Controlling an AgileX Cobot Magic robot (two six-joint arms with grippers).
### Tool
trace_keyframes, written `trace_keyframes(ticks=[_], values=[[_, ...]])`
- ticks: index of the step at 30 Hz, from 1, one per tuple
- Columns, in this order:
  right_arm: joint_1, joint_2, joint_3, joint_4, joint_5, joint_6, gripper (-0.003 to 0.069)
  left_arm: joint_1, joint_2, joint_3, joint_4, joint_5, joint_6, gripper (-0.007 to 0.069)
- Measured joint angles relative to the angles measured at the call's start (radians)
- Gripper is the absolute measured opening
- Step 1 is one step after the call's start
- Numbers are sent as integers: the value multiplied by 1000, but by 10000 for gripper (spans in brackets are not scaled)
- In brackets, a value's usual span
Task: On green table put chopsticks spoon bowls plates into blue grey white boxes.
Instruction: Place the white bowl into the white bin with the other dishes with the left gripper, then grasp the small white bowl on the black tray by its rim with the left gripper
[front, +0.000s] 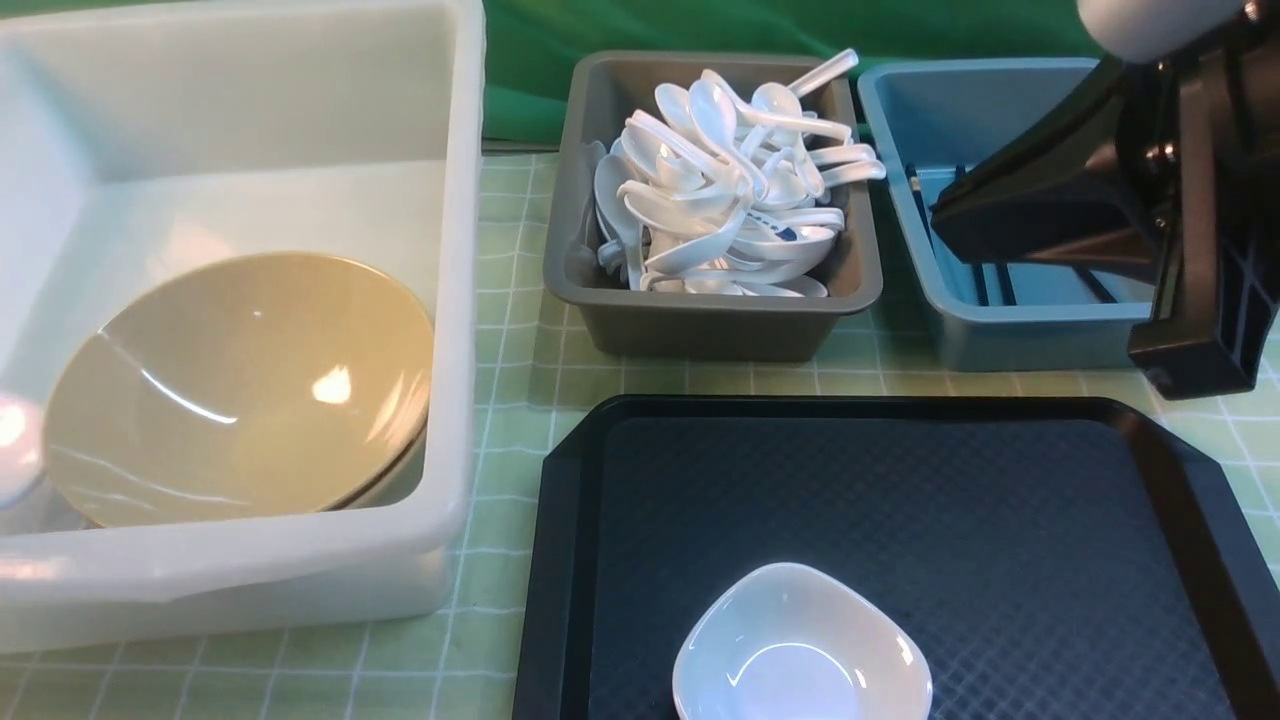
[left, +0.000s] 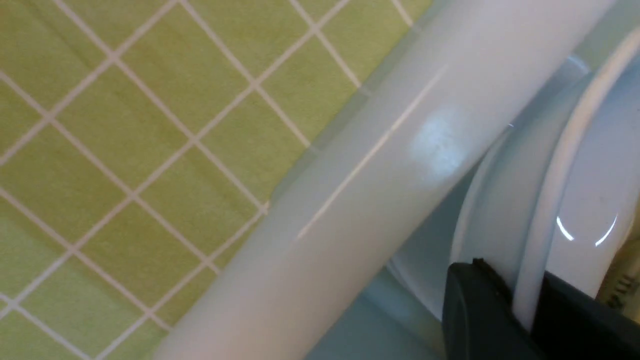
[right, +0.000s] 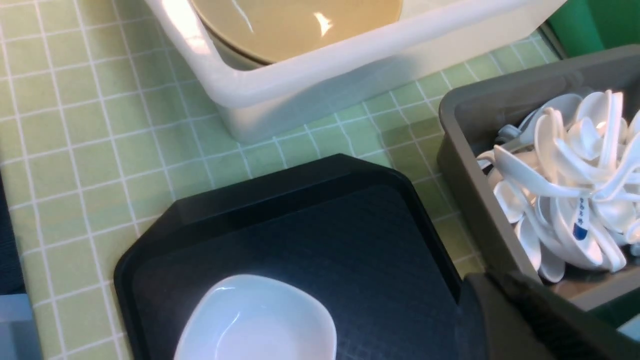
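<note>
My left gripper (left: 520, 295) is shut on the rim of a white dish (left: 575, 190), just inside the white box's rim (left: 380, 165). A tan plate (front: 240, 385) lies tilted in the white box (front: 455, 300). The grey box (front: 700, 325) holds a heap of white spoons (front: 735, 180). Dark chopsticks (front: 1000, 282) lie in the blue box (front: 1030, 335). In front of the blue box my right gripper (front: 945, 215) hangs shut and empty. A small white bowl (front: 800, 650) sits on the black tray (front: 1000, 500).
The green checked cloth (front: 510, 400) covers the table between the boxes and the tray. A darker green backdrop (front: 650, 30) rises behind the boxes. A blurred white shape (front: 12, 450) shows at the left edge of the front view.
</note>
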Motion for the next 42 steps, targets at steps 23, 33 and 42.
trace_keyframes(ticks=[23,33,42], values=[[0,0,0,-1,51,2,26,-25,-7,-2,75,21,-172,235],[0,-2,0,-22,57,26,28,-87,-156,-174,-74,96,-58,439],[0,-93,1,-97,66,162,38,-767,-172,-167,-431,104,402,451]])
